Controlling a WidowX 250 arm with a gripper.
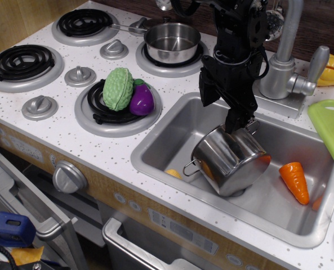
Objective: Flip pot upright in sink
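The shiny steel pot point(228, 160) is in the sink point(169, 138), left of the middle. It is tilted, with its base and side towards me, its mouth turned away and a wire loop handle at its lower left. My black gripper point(238, 126) comes down from above and its fingers are open at the pot's upper edge, near the other handle. The pot's lower side seems to rest on the sink floor.
An orange toy carrot point(295, 181) lies in the sink right of the pot, and a small yellow piece point(173, 173) lies left of it. The faucet point(282, 62) stands behind the sink. A steel pan point(172, 42) sits on the back burner. A green vegetable point(117, 88) and a purple eggplant point(142, 99) lie on the front burner.
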